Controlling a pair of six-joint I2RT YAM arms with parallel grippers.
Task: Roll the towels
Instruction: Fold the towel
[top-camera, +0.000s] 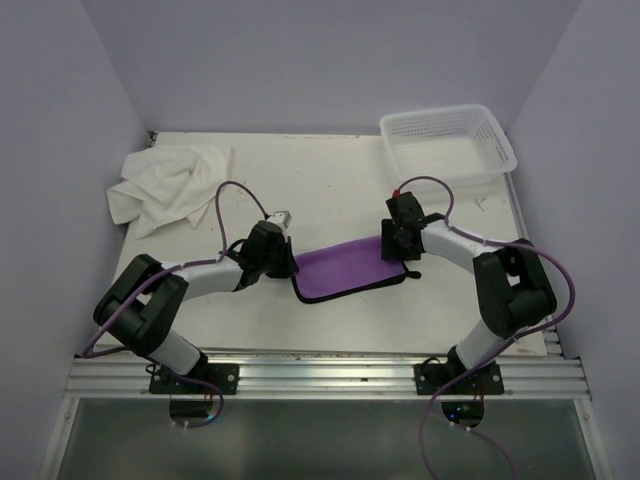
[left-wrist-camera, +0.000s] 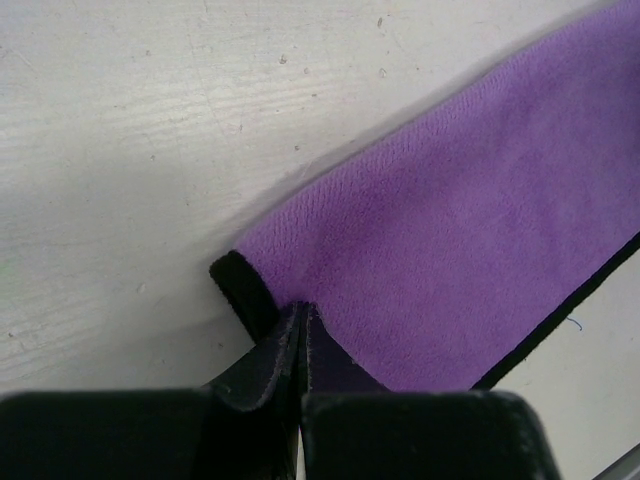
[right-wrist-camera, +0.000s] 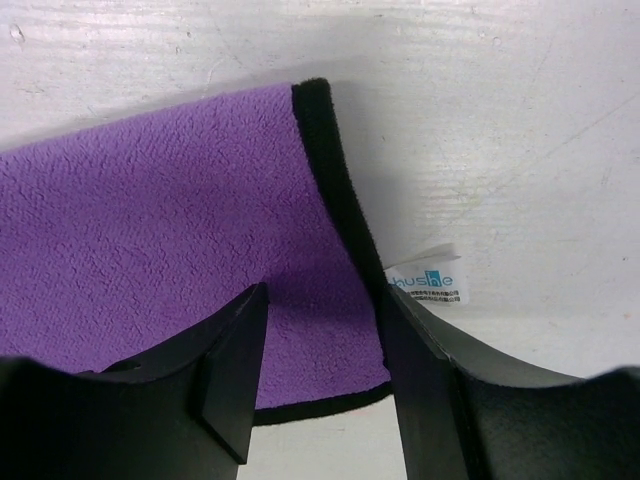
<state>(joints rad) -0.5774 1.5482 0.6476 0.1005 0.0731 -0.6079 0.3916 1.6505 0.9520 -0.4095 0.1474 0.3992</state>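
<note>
A small purple towel with dark edging lies as a folded strip at the middle of the white table, between the two arms. Its left end is clamped by the left gripper, jaws pressed together on the dark-edged corner; the right gripper hangs over the right end with jaws apart, holding nothing, near a small white label. For a tidy roll, it is judged that one end should be gripped squarely and turned over evenly while the strip is kept flat and taut; the fleece looks soft, nappy and limp, so slack is likely to bunch. A larger white towel lies crumpled at the far left corner, well apart; a perforated white plastic basket stands at the far right.
</note>
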